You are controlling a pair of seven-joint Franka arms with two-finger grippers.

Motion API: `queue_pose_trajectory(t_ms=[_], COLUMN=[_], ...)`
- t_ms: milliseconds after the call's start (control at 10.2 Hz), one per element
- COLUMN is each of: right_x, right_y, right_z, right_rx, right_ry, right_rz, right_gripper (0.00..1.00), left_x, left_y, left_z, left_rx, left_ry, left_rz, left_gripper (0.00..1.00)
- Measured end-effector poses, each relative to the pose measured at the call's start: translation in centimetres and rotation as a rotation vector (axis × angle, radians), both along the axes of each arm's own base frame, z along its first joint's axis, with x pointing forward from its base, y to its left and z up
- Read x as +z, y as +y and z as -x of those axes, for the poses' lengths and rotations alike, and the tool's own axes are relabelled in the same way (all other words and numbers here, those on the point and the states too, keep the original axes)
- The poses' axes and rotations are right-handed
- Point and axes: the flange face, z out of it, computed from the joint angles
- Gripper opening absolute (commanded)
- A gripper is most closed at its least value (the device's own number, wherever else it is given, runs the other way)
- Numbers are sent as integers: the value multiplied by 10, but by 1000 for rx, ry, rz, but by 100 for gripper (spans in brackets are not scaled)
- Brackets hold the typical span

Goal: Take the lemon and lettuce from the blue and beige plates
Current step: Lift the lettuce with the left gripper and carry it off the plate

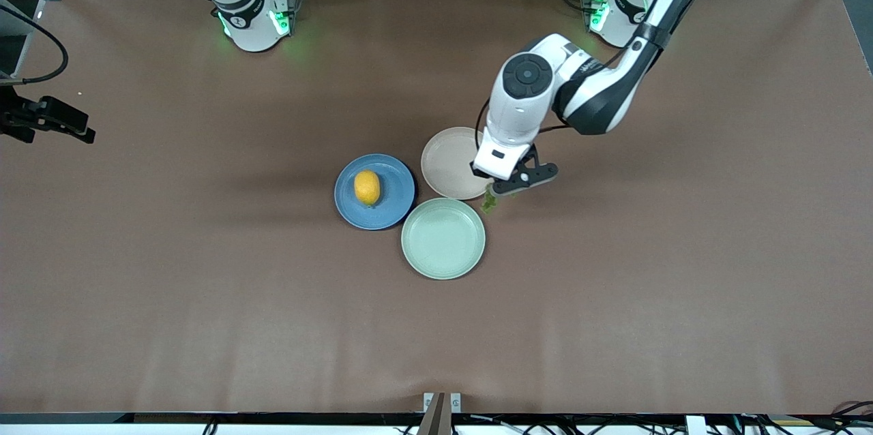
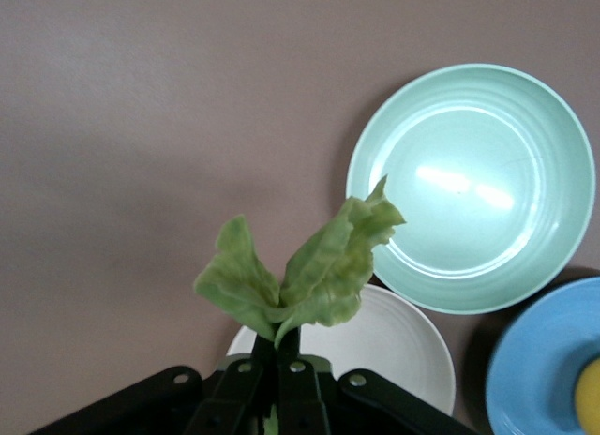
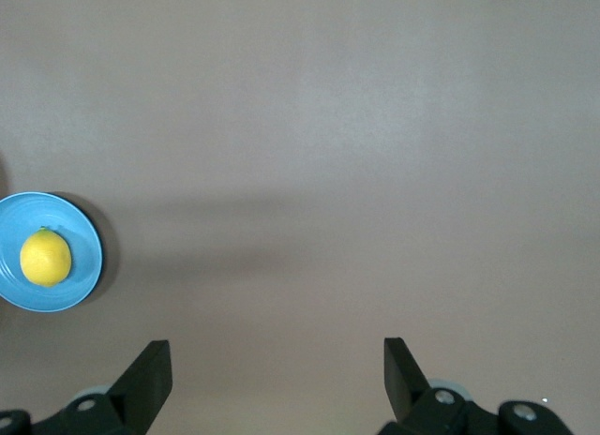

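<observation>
Because it is no part of the task, the mint-green plate [image 1: 443, 238] nearest the camera lies bare. At its ten o'clock the lemon [image 1: 367, 187] waits on the blue plate [image 1: 392, 213]. At one o'clock, the left gripper [image 1: 503, 188] pinches the lettuce [image 1: 489, 201] above the beige plate [image 1: 447, 162]'s rim. The right gripper [image 3: 277, 371] hangs wide apart, waiting.

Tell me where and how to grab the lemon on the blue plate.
Judging by its pose, grip the lemon across its narrow middle, coming straight down. It lies on its side on the blue plate, long axis pointing roughly toward the front camera, so fingers should close on its two long flanks. The plate's low rim likely hampers a sideways approach. The right gripper is open over bare table.
</observation>
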Motion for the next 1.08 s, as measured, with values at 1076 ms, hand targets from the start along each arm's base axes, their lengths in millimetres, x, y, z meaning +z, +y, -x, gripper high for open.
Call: queue_pose_trajectory(t_ms=[1076], right_x=[0], right_y=[0], right_z=[0], right_rx=[-1], right_ry=[0], right_rz=[0], right_gripper=[100], left_x=[10], left_y=[127], left_z=[-68], left_rx=[-94], left_ry=[49], left_rz=[-55], left_gripper=[0])
